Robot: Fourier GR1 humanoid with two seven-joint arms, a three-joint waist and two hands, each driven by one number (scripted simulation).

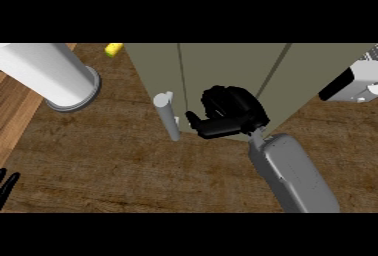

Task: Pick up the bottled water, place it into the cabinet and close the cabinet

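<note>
While the bottled water can't be picked out anywhere in view, here's near to far. The black left hand rests at the lower left edge, fingers straight, holding nothing. The grey right forearm runs up to the black right hand. Its fingers are curled in with the thumb out to the left, against the front of the olive-grey box cabinet, just beside its pale grey bar handle. Nothing shows inside that curl. The bottle may be hidden there or behind the cabinet front; can't tell. Far left: tall white cylinder on a grey round base, not clearly the bottle.

Judgement: filled plastic bottle, moderate weight, smooth, thin wall dents. Wrap it mid-body and keep it upright.
</note>
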